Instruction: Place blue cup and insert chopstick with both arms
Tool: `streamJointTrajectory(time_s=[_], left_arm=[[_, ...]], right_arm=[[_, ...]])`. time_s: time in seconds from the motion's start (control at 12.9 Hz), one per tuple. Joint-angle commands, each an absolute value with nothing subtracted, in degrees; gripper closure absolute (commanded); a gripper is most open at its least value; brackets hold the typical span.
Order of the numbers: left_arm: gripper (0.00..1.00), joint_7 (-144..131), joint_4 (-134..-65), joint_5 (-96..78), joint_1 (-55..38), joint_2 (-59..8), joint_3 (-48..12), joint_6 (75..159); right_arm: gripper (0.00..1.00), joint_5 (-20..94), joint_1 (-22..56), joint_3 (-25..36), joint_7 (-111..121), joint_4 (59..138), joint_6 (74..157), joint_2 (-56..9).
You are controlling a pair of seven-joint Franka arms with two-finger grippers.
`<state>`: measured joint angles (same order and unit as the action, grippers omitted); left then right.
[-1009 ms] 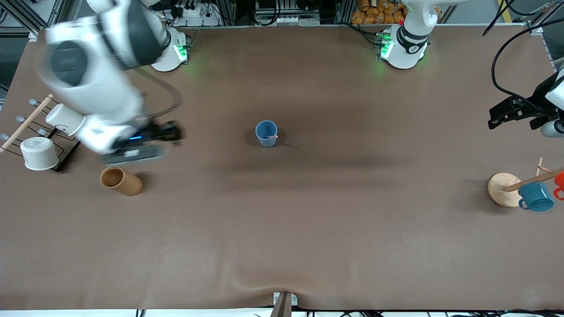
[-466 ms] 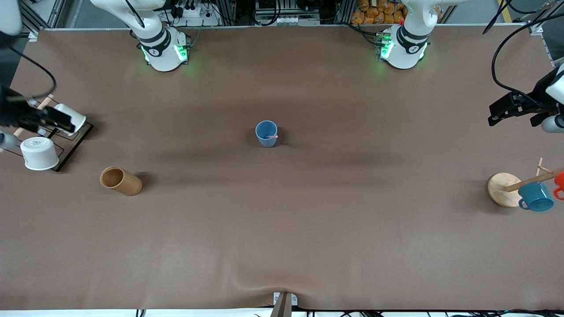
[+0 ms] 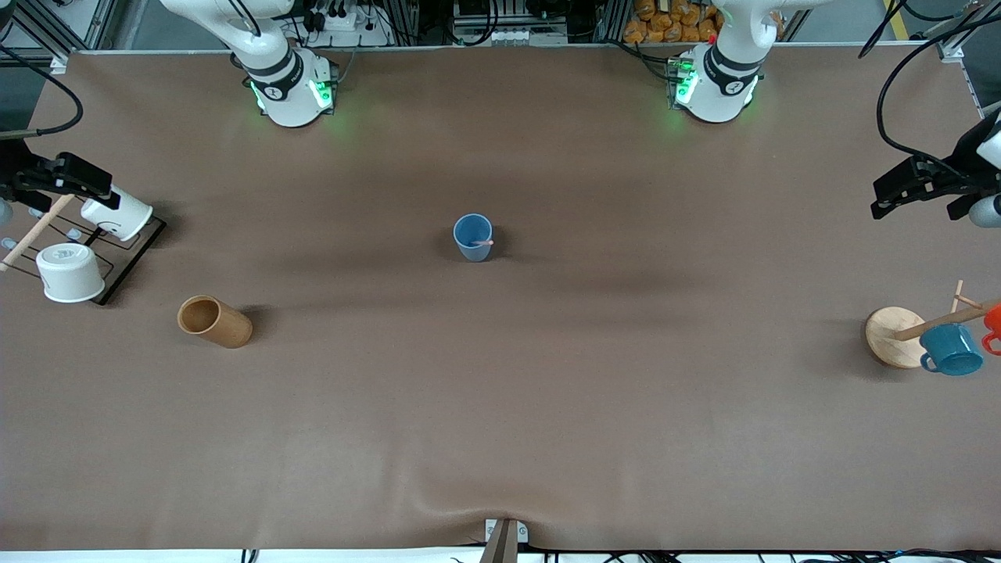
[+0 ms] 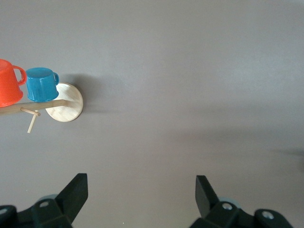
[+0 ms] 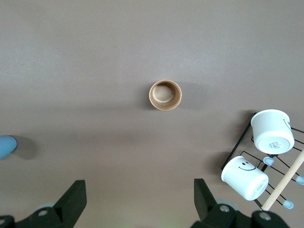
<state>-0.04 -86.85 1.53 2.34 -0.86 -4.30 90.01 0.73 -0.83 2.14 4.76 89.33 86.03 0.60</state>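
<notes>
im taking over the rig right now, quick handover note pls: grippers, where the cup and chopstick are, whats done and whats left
Left gripper: open, empty, up over the left arm's end of the table, above the mug tree.
Right gripper: open, empty, over the rack with white cups at the right arm's end.
Blue cup: upright in the middle of the table.
Chopstick: standing in the cup, tip leaning on the rim.
Done: cup placed, chopstick inserted, both arms clear of the cup.
Left: nothing visible; just confirm the arms are parked.

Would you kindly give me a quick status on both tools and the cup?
Left tool open, empty, high at its table end. Right tool open, empty, over the white cup rack. Blue cup upright mid-table, chopstick inside. Nothing in the way.
</notes>
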Motion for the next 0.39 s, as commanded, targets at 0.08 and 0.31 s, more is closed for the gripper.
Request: streamJointTrajectory(time_s=[0.08, 0.31], left_arm=[[0.00, 0.4, -86.0, 1.2, 2.8, -0.4, -4.7, 88.9], [0.00, 0.1, -86.0, 0.5, 2.8, -0.4, -4.8, 88.8]], right_arm=[[0.00, 0.7, -1.4, 1.0, 5.5, 90.1, 86.0, 2.9], [0.00, 0.9, -1.3, 0.8, 5.4, 90.1, 86.0, 2.9]])
